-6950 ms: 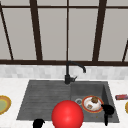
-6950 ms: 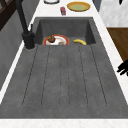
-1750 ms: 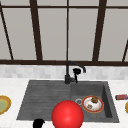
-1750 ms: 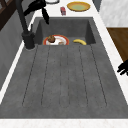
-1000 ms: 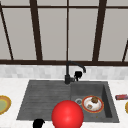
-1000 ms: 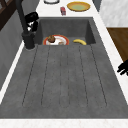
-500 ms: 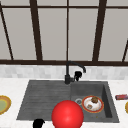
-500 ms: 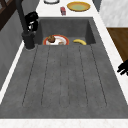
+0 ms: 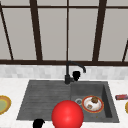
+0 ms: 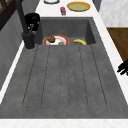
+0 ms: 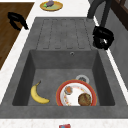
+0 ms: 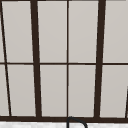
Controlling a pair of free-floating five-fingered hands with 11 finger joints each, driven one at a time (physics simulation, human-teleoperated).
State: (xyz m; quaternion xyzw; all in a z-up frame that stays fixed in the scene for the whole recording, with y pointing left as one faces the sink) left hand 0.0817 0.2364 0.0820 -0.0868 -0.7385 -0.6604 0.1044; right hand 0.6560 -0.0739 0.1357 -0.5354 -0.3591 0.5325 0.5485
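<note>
Right robot hand [image 9: 76, 74], fingers curled, sits just beside the tall black faucet [image 9: 68, 72], an arched matte spout rising from the grey sink's [image 10: 65, 82] back rim on the white surface [image 9: 11, 86], while the left robot hand [image 9: 38, 123] hovers with fingers curled.

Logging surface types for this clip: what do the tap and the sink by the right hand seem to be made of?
The tap, beside the right hand, looks like matte black metal: dark, thin, curved, no gleam. The sink looks like grey stone or composite: speckled, dull, with grooved drainer ribs. Either could be otherwise.
</note>
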